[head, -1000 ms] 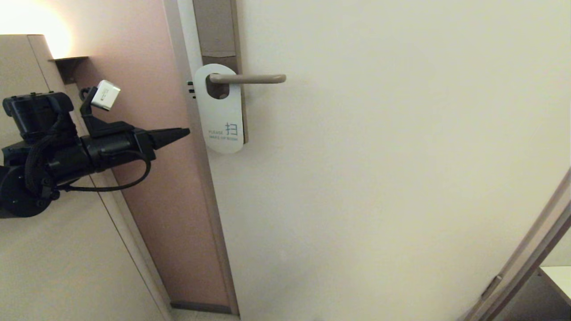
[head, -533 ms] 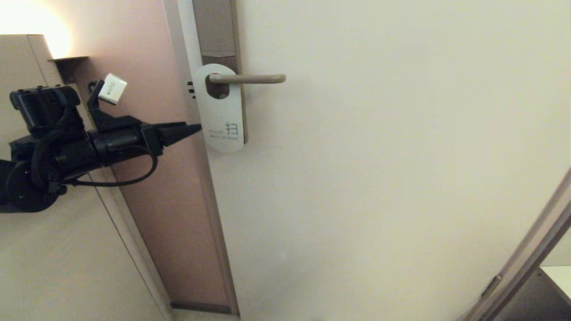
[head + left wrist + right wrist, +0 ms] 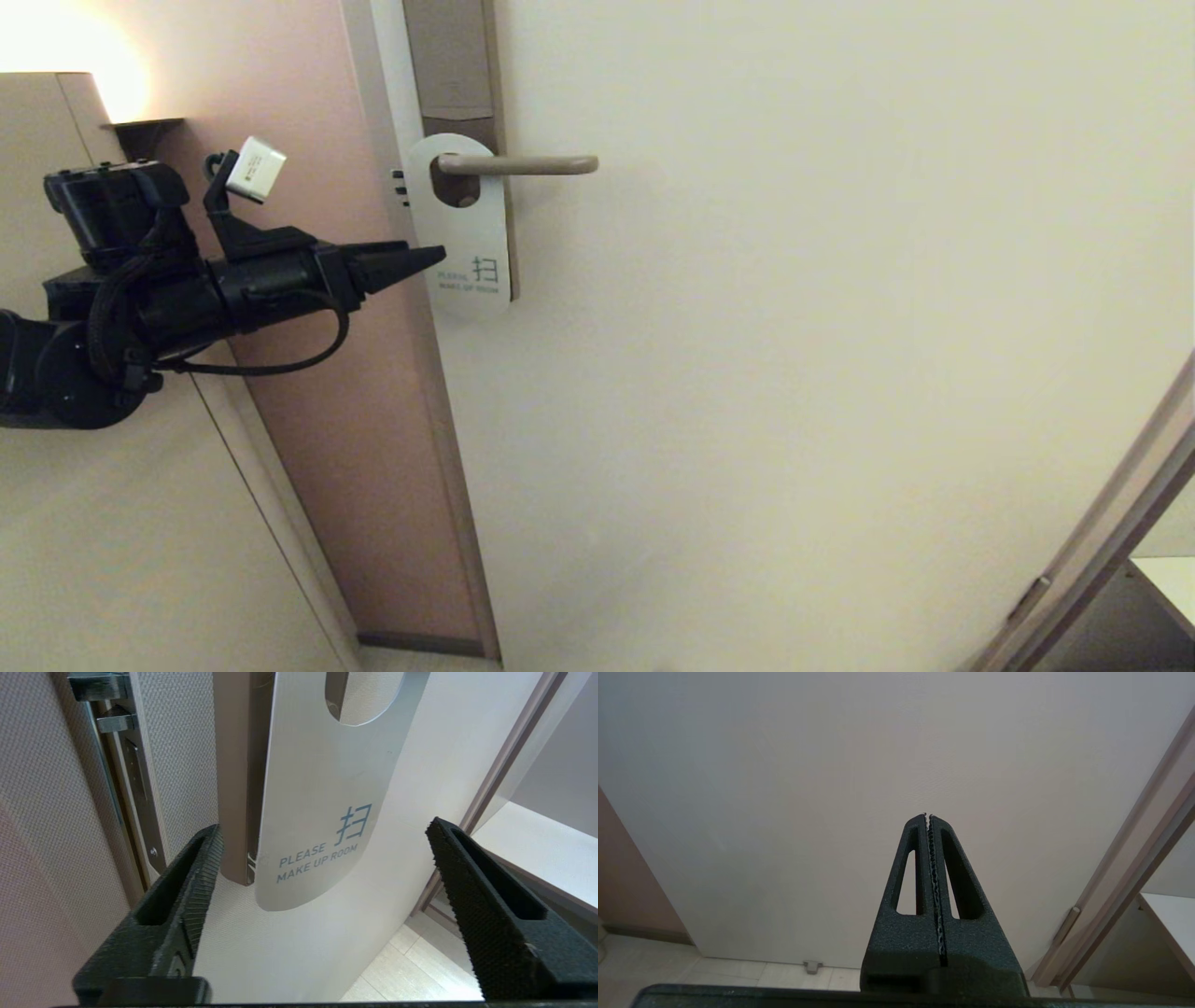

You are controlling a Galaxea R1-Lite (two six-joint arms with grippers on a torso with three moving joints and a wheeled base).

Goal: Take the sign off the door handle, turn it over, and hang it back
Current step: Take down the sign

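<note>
The left end effector (image 3: 431,254) is released, its two fingers (image 3: 187,896) spread wide, with the lower end of the sign (image 3: 464,229) just ahead of them and not touching either one. The sign hangs by its hole on the door handle (image 3: 523,165), above the fingertips, showing its white side with "PLEASE MAKE UP ROOM". The right end effector (image 3: 928,817) is clenched and empty, facing the plain door (image 3: 808,765).
</note>
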